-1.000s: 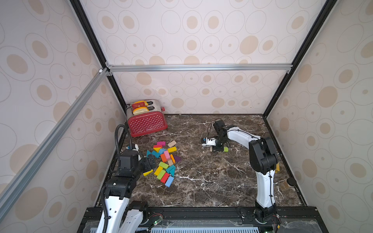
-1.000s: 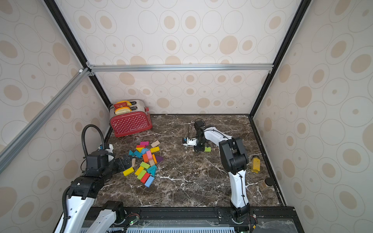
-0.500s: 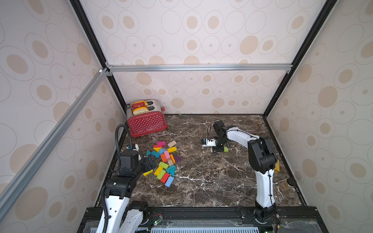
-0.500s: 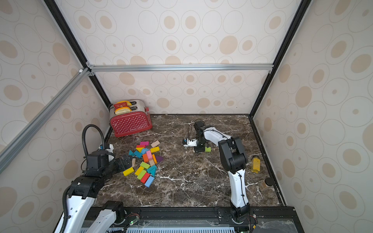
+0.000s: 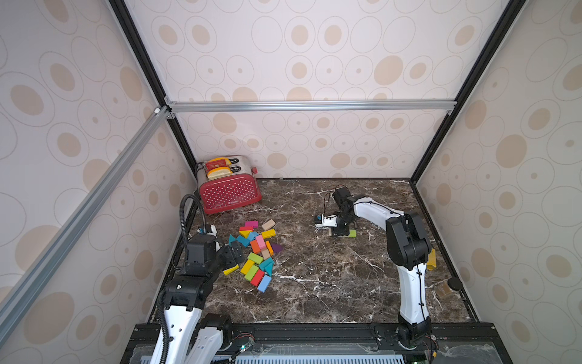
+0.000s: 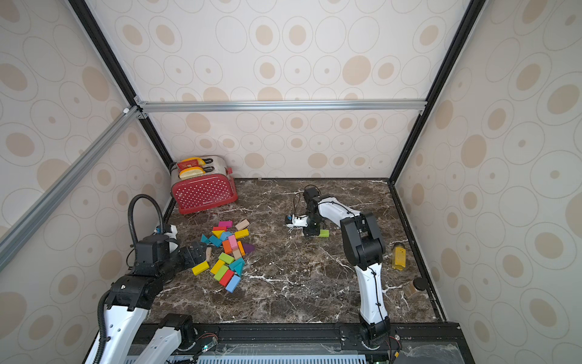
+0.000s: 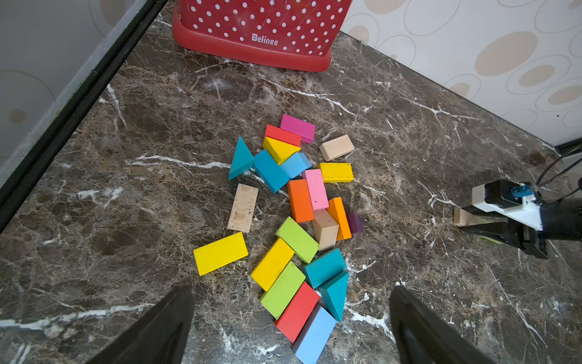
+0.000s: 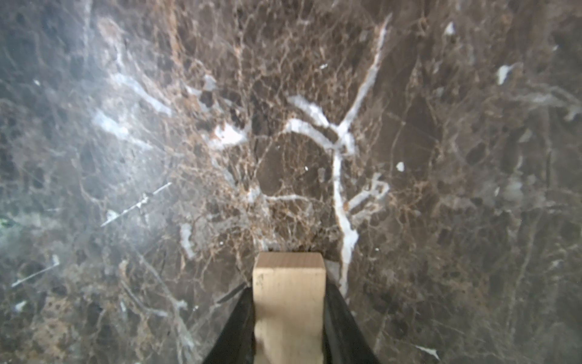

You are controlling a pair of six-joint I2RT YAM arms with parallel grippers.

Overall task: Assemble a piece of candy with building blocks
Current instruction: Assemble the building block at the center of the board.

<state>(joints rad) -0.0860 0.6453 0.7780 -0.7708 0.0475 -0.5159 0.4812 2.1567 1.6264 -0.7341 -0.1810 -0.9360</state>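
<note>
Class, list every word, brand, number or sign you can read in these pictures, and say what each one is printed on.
"Belinee": white letters low on the side of the red dotted toaster, read in the left wrist view.
In both top views that mark is too small to read.
No writing shows on the building blocks or the yellow bottle.

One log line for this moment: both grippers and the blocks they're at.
left gripper: open, empty, by block pile | right gripper: shut on bare wood block, low beside green block
</note>
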